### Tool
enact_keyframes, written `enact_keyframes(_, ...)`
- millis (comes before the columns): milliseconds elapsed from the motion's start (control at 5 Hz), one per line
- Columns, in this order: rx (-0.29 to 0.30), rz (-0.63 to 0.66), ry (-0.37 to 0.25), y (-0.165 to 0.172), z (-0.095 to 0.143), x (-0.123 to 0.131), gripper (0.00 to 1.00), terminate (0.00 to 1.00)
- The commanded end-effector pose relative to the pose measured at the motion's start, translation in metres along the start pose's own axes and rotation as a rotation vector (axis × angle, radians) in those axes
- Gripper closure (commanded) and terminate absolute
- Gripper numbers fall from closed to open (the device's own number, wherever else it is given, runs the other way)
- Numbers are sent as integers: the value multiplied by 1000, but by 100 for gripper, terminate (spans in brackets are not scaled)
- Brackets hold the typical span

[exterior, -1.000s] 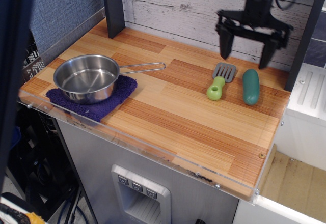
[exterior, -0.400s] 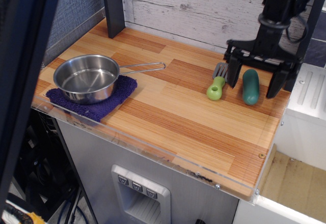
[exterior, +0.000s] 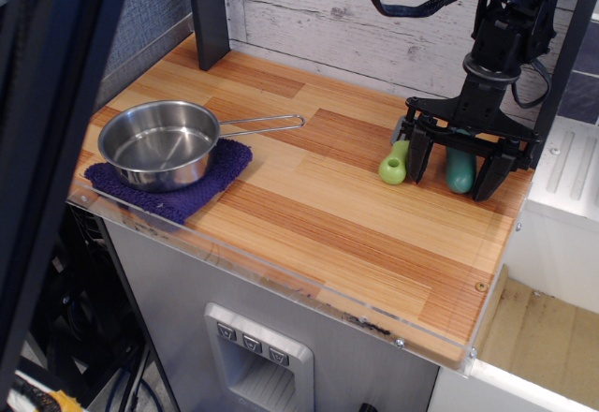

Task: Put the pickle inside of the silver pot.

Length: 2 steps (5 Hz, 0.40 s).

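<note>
On the counter, open claw (exterior: 455,170) astride pickle (exterior: 459,172).

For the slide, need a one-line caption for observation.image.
Open gripper lowered astride the pickle, green-handled spatula beside it; empty silver pot waits on a purple cloth.

The robot arm (exterior: 506,28) is all black, with chunky round parts near the top. A thick black cable (exterior: 402,5) hangs from it in a loop. At the bottom is a wide black gripper (exterior: 455,170) with two flat, thick fingers (exterior: 418,159) that get thinner at the tips.
</note>
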<state>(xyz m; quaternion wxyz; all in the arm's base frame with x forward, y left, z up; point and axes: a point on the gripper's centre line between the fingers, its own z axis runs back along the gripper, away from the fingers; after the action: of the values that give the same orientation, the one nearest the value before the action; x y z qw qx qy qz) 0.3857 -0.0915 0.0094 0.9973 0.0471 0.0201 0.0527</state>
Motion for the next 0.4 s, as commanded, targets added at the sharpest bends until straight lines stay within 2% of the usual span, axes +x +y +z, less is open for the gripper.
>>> enact_keyframes(0,-22,-41,-80,-8,18,-6,100,0)
enact_keyframes(200,-70,-59,-115,-1,35,-10,100,0)
